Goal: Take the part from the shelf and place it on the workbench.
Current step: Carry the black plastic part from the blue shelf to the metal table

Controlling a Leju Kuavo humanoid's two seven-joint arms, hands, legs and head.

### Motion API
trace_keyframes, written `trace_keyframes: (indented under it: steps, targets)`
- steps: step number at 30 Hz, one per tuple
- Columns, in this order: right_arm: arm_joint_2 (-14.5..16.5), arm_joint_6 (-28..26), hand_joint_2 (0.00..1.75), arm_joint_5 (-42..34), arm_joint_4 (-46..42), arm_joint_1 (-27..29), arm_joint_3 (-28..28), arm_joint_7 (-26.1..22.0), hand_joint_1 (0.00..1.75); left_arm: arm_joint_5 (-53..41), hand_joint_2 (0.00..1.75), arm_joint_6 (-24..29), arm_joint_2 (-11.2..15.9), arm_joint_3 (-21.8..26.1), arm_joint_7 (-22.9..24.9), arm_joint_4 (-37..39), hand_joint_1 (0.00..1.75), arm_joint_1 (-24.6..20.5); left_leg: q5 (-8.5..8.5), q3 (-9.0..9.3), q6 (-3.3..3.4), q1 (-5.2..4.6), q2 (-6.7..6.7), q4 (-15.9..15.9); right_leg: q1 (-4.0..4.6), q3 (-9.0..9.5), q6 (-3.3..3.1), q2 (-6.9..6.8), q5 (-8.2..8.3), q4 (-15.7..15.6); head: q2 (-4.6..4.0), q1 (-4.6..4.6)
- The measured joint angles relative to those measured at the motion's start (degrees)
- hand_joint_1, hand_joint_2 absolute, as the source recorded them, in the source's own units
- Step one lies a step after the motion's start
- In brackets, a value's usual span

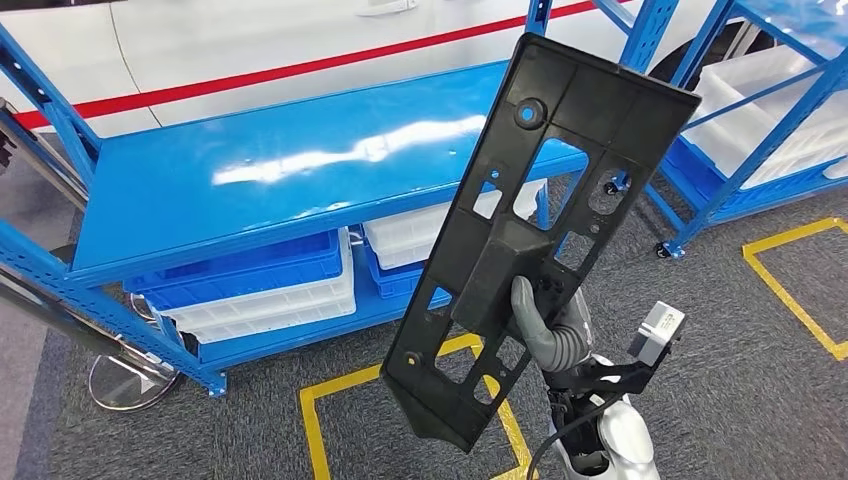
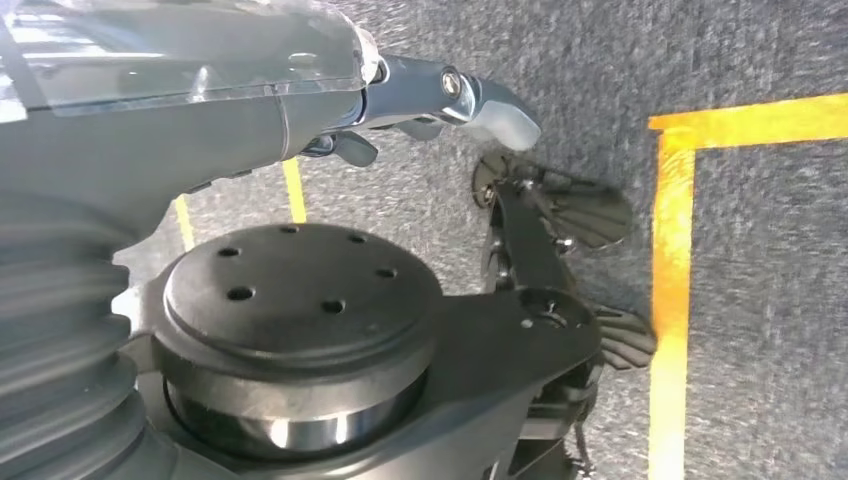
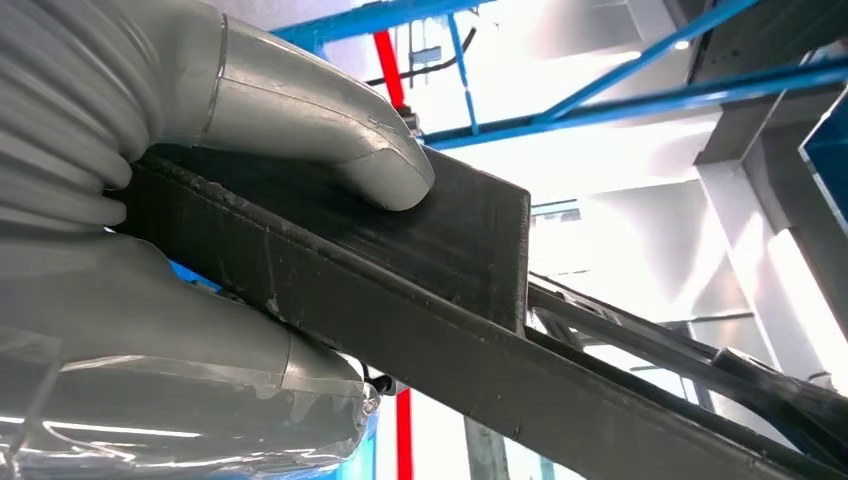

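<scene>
A long black plastic part (image 1: pixel 540 230) with several cut-outs is held up in the air, tilted, in front of the blue shelf (image 1: pixel 290 170). My right hand (image 1: pixel 545 325) grips it at its raised middle block, thumb on the front face. In the right wrist view the thumb (image 3: pixel 330 130) presses on the black part (image 3: pixel 440 300) from one side and the rest of the hand (image 3: pixel 180 360) clamps it from the other. My left hand (image 2: pixel 440 95) hangs over the grey carpet with nothing in it, fingers slightly curled.
The blue shelf's top board is bare and glossy. Blue and white bins (image 1: pixel 270 285) sit on its lower level. A second blue rack with white bins (image 1: pixel 770 110) stands at the right. Yellow floor tape (image 1: pixel 800 280) marks squares on the grey carpet. A white car body (image 1: pixel 250 40) stands behind.
</scene>
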Motion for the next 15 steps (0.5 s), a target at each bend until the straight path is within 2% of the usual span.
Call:
trace_keyframes:
  steps: [1, 2, 3, 5, 6, 7, 8, 9, 10, 12, 13, 15]
  targets:
    - [-0.01, 0.09, 1.75, -0.07, 0.06, -0.06, -0.02, -0.18, 1.75, 0.03, 1.75, -0.17, 0.0, -0.01, -0.56, 0.0, 0.0, -0.03, 0.59, -0.29, 0.37, 0.05, 0.09, -0.26, -0.08, -0.16, 0.34, 0.08, -0.12, 0.08, 0.0, -0.01]
    - [0.0, 0.14, 1.75, -0.14, 0.15, -0.21, -0.03, -0.27, 1.75, 0.05, 1.75, -0.4, 0.06, -0.01, -1.15, 0.0, 0.0, -0.13, 1.25, -0.65, 0.82, 0.16, 0.19, -0.49, -0.12, -0.55, 0.6, 0.16, -1.29, 0.88, 0.0, 0.03]
    - [0.01, 0.16, 1.75, -0.19, 0.3, -0.39, -0.04, -0.27, 1.75, 0.07, 1.75, -0.63, 0.17, -0.01, -1.67, 0.0, 0.0, -0.26, 1.99, -1.17, 1.22, 0.28, 0.3, -0.68, -0.16, -1.23, 0.83, 0.24, -3.48, 2.74, 0.0, 0.05]
    - [0.02, 0.17, 1.75, -0.23, 0.64, -0.64, -0.04, -0.26, 1.75, 0.08, 1.75, -1.0, 0.55, -0.01, -2.32, 0.0, 0.0, -0.46, 3.18, -2.63, 1.67, 0.21, 0.38, -0.55, -0.33, -3.08, 1.13, 0.3, -9.03, 9.29, 0.0, 0.07]
    - [0.02, 0.18, 1.75, -0.23, 0.8, -0.67, -0.04, -0.26, 1.75, 0.08, 1.75, -1.11, 0.74, -0.01, -2.44, 0.01, 0.0, -0.47, 3.73, -3.49, 1.67, 0.16, 0.39, -0.36, -0.39, -3.77, 1.3, 0.29, -10.61, 12.73, 0.0, 0.06]
    - [0.02, 0.2, 1.75, -0.23, 0.93, -0.67, -0.04, -0.26, 1.75, 0.08, 1.75, -1.2, 0.9, -0.01, -2.53, 0.01, 0.0, -0.45, 4.2, -4.35, 1.6, 0.13, 0.39, -0.11, -0.45, -3.91, 1.44, 0.29, -10.87, 15.0, 0.0, 0.06]
    - [0.02, 0.27, 1.75, -0.25, 1.03, -0.68, -0.04, -0.24, 1.75, 0.08, 1.75, -1.35, 1.01, -0.01, -2.66, 0.01, 0.0, -0.44, 4.61, -5.25, 1.49, 0.13, 0.39, 0.23, -0.52, -3.21, 1.53, 0.29, -9.95, 15.56, 0.0, 0.06]
    - [0.02, 0.39, 1.75, -0.26, 1.09, -0.73, -0.01, -0.21, 1.75, 0.09, 1.75, -1.61, 1.07, -0.01, -2.88, 0.01, 0.0, -0.44, 4.96, -6.15, 1.34, 0.15, 0.37, 0.67, -0.63, -1.46, 1.58, 0.28, -8.38, 14.05, 0.0, 0.06]
    - [0.03, 0.55, 1.75, -0.27, 1.11, -0.82, 0.06, -0.18, 1.75, 0.09, 1.75, -1.9, 1.09, -0.01, -3.12, 0.0, 0.0, -0.45, 5.22, -6.95, 1.15, 0.17, 0.35, 1.19, -0.75, 1.07, 1.57, 0.28, -7.13, 10.88, 0.0, 0.06]
    - [0.08, 0.89, 1.75, -0.42, 1.14, -1.03, 0.28, -0.19, 1.75, 0.1, 1.75, -2.3, 1.09, -0.01, -3.41, 0.0, 0.0, -0.49, 5.66, -8.27, 0.62, 0.07, 0.3, 2.21, -0.68, 5.94, 1.27, 0.39, -7.02, 3.78, 0.0, 0.02]
    - [0.1, 1.01, 1.75, -0.65, 1.18, -1.08, 0.38, -0.27, 1.75, 0.09, 1.75, -2.33, 1.08, -0.01, -3.34, 0.0, 0.0, -0.5, 5.92, -8.65, 0.3, 0.01, 0.28, 2.52, -0.55, 7.13, 0.98, 0.45, -7.6, 1.63, 0.0, 0.02]
    - [0.13, 1.14, 1.75, -1.32, 1.34, -0.97, 0.5, -0.74, 1.75, 0.04, 1.75, -2.15, 1.06, -0.02, -3.06, 0.01, 0.0, -0.43, 6.65, -9.05, -0.47, 0.03, 0.26, 2.61, -0.24, 7.15, 0.05, 0.54, -7.73, 0.44, 0.0, -0.02]
